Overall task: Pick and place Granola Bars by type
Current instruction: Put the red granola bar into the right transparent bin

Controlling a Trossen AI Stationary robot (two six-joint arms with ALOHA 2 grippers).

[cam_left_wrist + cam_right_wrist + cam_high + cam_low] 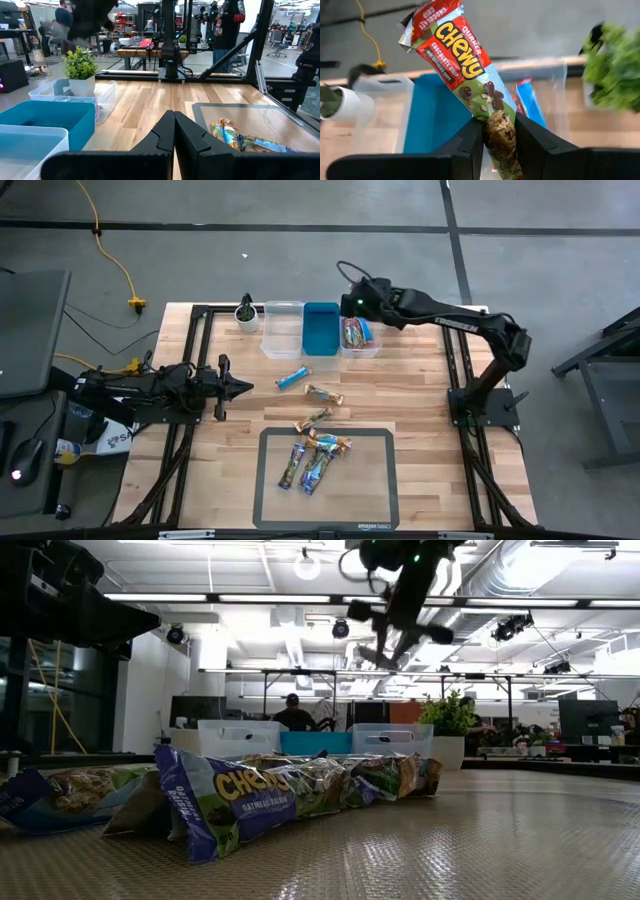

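Note:
My right gripper [350, 305] hangs over the far row of bins, shut on a red-and-green Chewy granola bar [455, 50]. Below it stand a blue bin [435, 115] and a clear bin [360, 340] with a few bars lying in it. More granola bars lie flat on the wood, a blue one [293, 378] and a brown one [324, 394], and several lie on the grey mat [315, 455]. My left gripper [235, 388] waits shut at the table's left side. My right gripper pinches the bar's green end [497, 131] between its two fingers. The fingers slant down from the table's right side. The rest of the bar sticks out past the fingertips, its red end [432, 15] farthest, lifted clear above the bins.
A second clear bin [283, 330] stands left of the blue one, and a small potted plant [246, 312] left of that. Black frame rails [195, 360] run along the table's left and right sides. People and benches show in the room behind.

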